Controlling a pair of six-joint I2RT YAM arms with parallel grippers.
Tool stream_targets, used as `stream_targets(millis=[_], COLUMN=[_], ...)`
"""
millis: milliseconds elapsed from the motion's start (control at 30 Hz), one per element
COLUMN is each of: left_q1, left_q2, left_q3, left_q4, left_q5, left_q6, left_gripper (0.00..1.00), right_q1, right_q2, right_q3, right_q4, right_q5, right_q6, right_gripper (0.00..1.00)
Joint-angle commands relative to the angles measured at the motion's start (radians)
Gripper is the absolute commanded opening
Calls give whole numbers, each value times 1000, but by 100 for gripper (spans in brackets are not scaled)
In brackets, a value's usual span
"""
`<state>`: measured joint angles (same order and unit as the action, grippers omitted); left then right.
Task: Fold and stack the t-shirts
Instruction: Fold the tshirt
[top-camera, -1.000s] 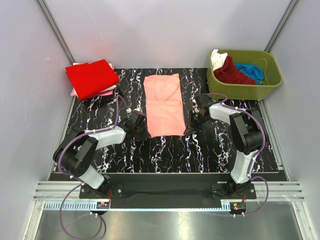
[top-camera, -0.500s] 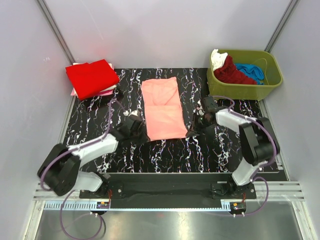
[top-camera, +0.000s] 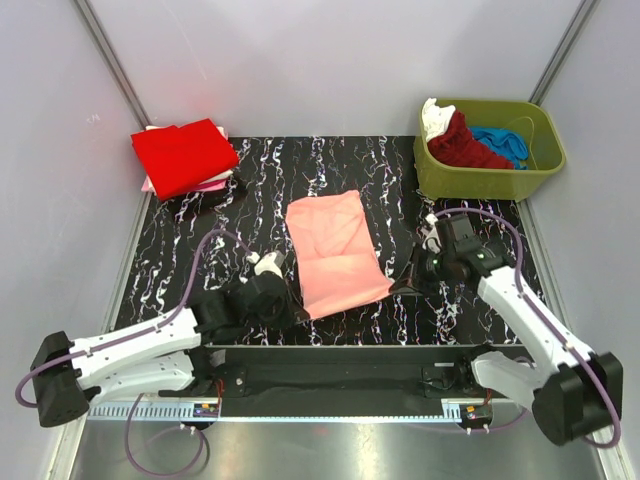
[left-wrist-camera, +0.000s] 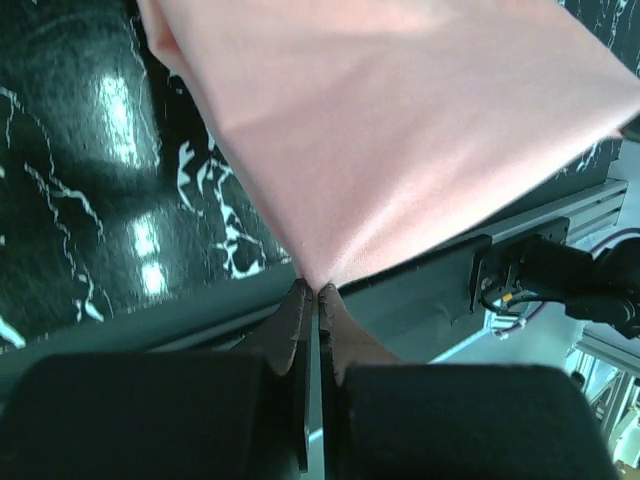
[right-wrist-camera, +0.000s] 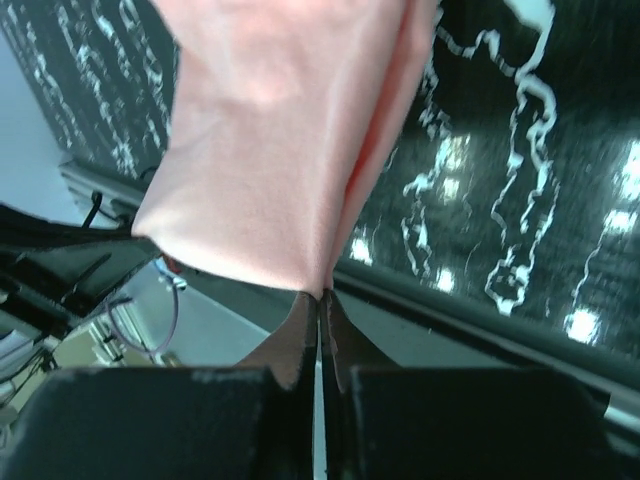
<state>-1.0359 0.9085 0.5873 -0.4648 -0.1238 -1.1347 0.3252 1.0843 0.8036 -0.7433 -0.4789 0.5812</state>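
**A:** What is different now, compared with a second ago?

**B:** The salmon-pink t-shirt (top-camera: 335, 250) is lower in the top view. Earlier it lies straight in the middle of the surface (top-camera: 200, 240). Now it is drawn toward the bottom of the frame and sits a little turned. Both arms have pulled back toward their bases.

**A:** And who is holding it?

**B:** The left gripper (left-wrist-camera: 318, 295) is closed on the near left corner. In its wrist view the cloth comes out directly from between the closed fingertips. The right gripper (right-wrist-camera: 320, 300) is closed on the near right corner in the same way. The near edge is off the surface, while the far part lies flat.

**A:** What does this mean for the task?

**B:** The shirt is already a long narrow strip, so I think the side folds are done. With both near corners held, the next fold looks prepared: bring this edge over to the far end. After that it belongs on the folded stack (top-camera: 183, 155) at upper left. More shirts wait in the olive-green tub (top-camera: 470, 180) at upper right.
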Motion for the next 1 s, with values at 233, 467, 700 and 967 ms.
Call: stream_targets(millis=[233,467,700,967], left_q1=[31,256,418,519], left_q2=[58,167,314,484], left_q3=[341,453,540,666], left_q4=[-314,-284,-239,-222], left_q5=[-122,12,118,214], left_q6=[93,253,369,449], left_gripper=[0,0,0,0], right_q1=[-8,-23,-58,-94], right_q2=[-6,195,419,581], right_q3=[259,511,655,818], right_q4=[-223,-220,-174,-160], right_q5=[97,178,152,126], right_q6=[-18,-87,-103,-116], right_gripper=[0,0,0,0])
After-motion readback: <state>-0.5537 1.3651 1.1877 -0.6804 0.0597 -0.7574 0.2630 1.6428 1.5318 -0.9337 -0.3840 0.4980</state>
